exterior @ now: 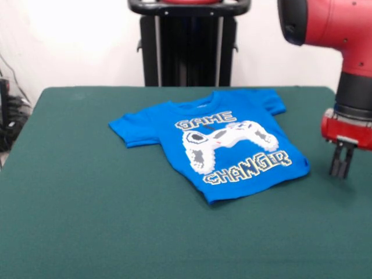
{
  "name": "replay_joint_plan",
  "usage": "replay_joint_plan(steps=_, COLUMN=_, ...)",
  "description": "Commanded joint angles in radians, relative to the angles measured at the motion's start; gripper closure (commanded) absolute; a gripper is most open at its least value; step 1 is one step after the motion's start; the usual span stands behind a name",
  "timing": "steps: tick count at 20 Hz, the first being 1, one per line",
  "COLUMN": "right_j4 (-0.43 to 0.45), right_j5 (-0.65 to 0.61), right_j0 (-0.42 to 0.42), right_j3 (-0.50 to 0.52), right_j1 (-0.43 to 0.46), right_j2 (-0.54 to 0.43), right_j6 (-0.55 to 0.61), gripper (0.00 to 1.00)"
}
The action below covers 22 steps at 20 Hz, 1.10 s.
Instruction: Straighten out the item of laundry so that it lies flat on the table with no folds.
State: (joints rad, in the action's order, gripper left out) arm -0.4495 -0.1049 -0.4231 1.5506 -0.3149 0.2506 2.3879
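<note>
The bright blue T-shirt (216, 142) lies spread on the dark green table (87, 203), front side up, with its "GAME CHANGER" lettering and white controller print showing. Its collar points toward the far edge and its hem toward the camera. The left sleeve looks slightly doubled at its lower edge. My gripper (341, 167) hangs from the red arm at the right, just past the shirt's right hem corner and apart from it. Its two dark fingers are close together with nothing between them, their tips just above the table.
The robot's black pedestal (189, 46) stands behind the table's far edge. Cables and dark equipment (9, 116) sit off the table's left side. Bare green felt surrounds the shirt on all sides.
</note>
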Motion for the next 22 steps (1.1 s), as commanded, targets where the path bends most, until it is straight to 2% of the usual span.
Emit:
replay_joint_plan(steps=1, right_j4=-0.052, right_j5=-0.224, right_j0=-0.037, right_j3=-0.050, right_j1=-0.037, right_j2=0.020, right_j6=0.189, gripper=1.00)
replay_joint_plan(steps=6, right_j4=-0.025, right_j5=-0.225, right_j0=-0.034, right_j3=-0.034, right_j1=-0.043, right_j2=0.056, right_j6=0.177, gripper=1.00)
replay_joint_plan(steps=13, right_j4=0.022, right_j5=-0.307, right_j0=-0.038, right_j3=0.011, right_j1=-0.133, right_j2=0.112, right_j6=0.147, gripper=1.00)
replay_joint_plan(steps=21, right_j4=0.069, right_j5=-0.280, right_j0=-0.011, right_j3=0.070, right_j1=-0.162, right_j2=0.099, right_j6=0.089, gripper=1.00)
replay_joint_plan(steps=22, right_j4=0.083, right_j5=-0.264, right_j0=-0.004, right_j3=0.073, right_j1=-0.168, right_j2=0.093, right_j6=0.070, gripper=0.00)
